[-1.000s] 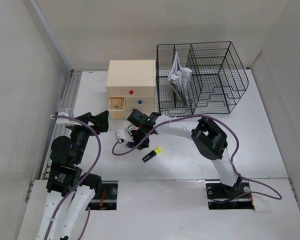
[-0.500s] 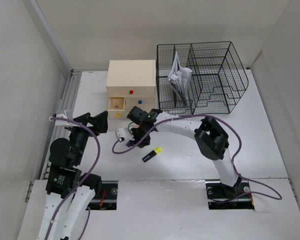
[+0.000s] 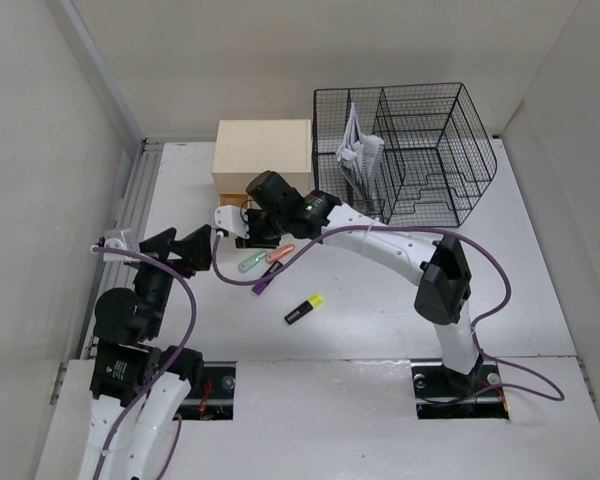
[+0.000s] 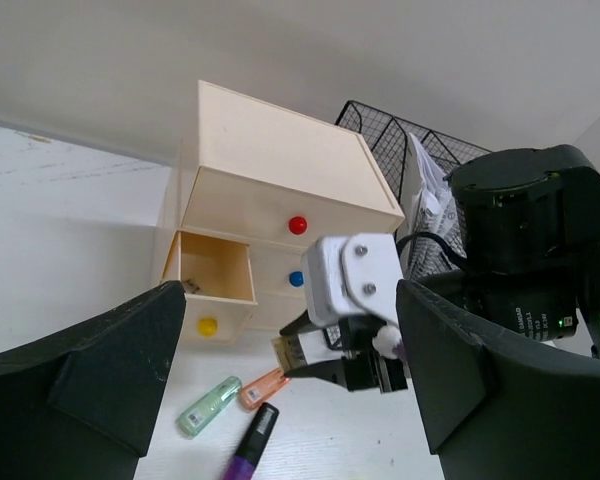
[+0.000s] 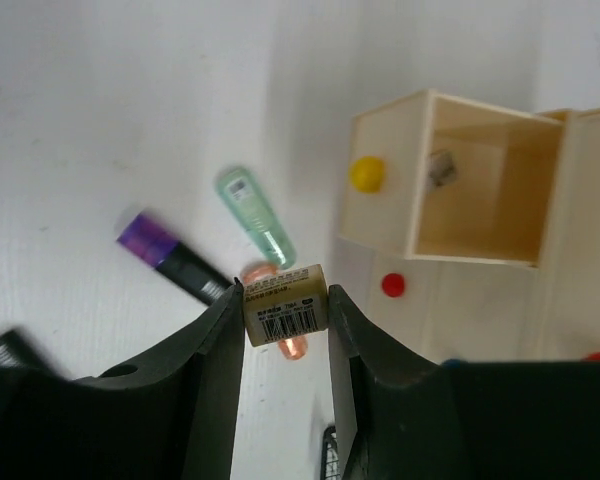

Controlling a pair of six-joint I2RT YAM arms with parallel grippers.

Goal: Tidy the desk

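Label: barcode sticker on small tan block (image 5: 285, 306), print too small to read
Right jaws: right gripper (image 5: 285, 300) pinching the block over the bench (image 5: 90, 90)
Left jaws: left gripper (image 3: 183, 245) spread wide

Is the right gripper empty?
No, the right gripper is shut on a small tan barcoded block, pinched between its two fingers in the right wrist view.

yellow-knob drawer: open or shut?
Open. The drawer is pulled out of the box; its inside shows, with one small item in it.
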